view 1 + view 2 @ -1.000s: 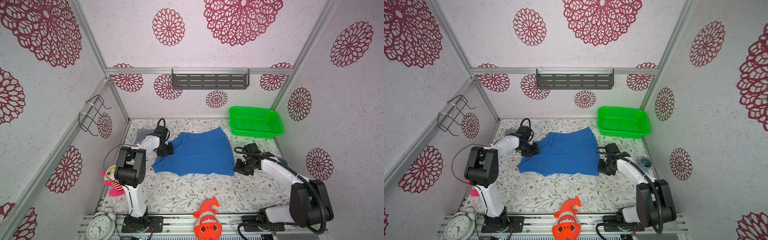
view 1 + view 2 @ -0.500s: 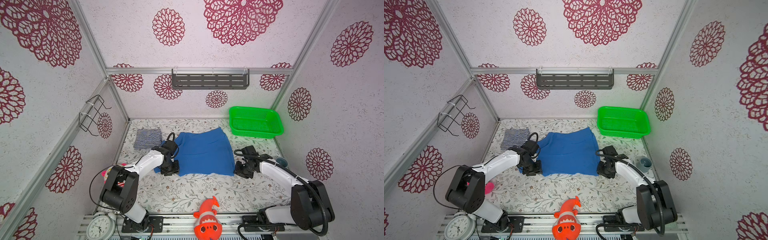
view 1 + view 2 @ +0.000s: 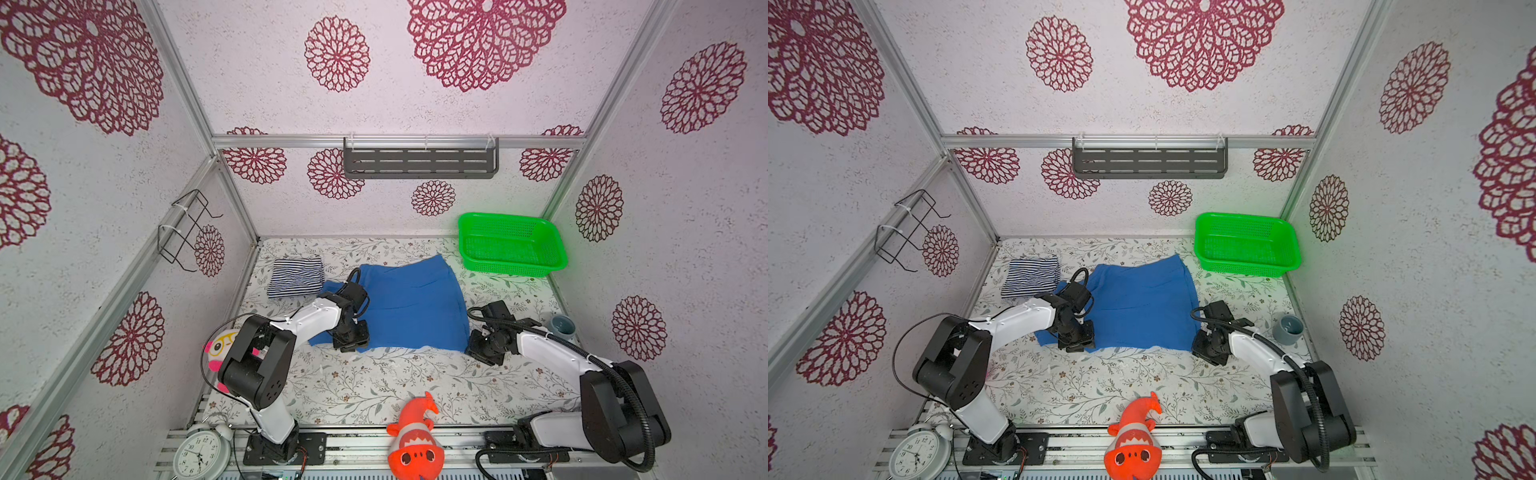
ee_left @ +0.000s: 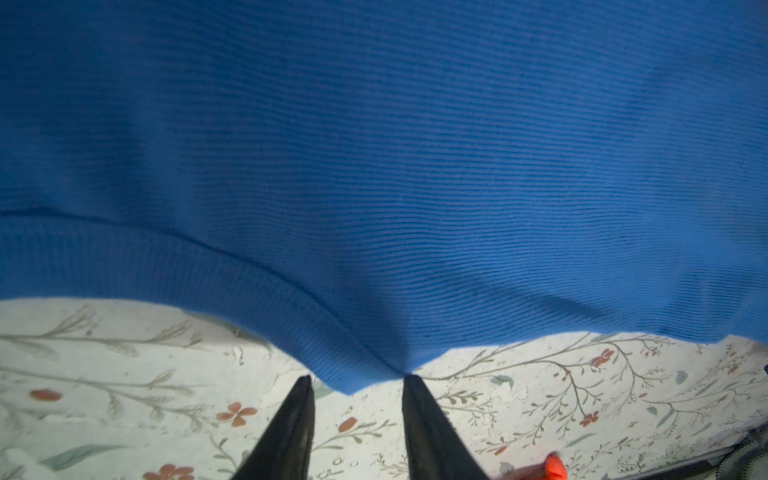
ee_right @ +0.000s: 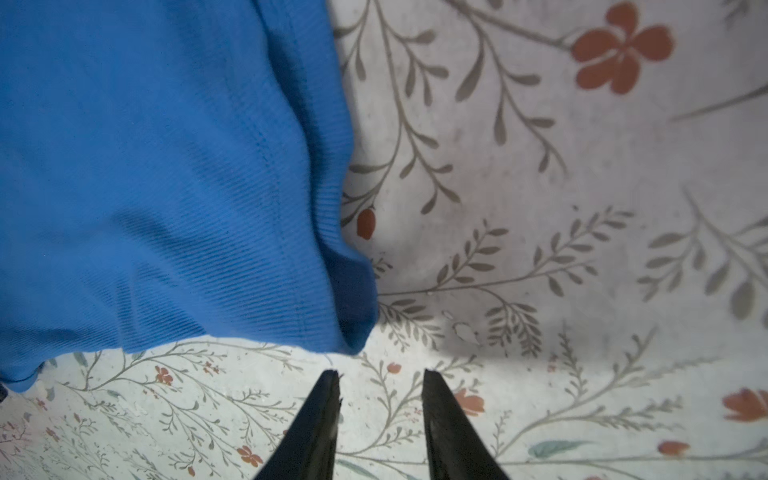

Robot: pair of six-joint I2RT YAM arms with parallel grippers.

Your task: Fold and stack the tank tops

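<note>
The flowered table (image 3: pixel 374 386) carries the blue tank top (image 3: pixel 411 303) spread flat in the middle. The folded striped tank top (image 3: pixel 296 276) lies beside its far-left corner. The left gripper (image 4: pixel 357 379) stands part-open, unclamped, around the near-left hem corner. The right gripper (image 5: pixel 380 372), part-open and holding nothing, sits just short of the near-right corner.

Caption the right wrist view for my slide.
Open right gripper just short of a corner of the blue tank top, on the floral table.

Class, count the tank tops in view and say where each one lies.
2. The striped tank top lies folded at the back left. The blue tank top lies spread out in the middle. Another could be hidden under the blue one.
</note>
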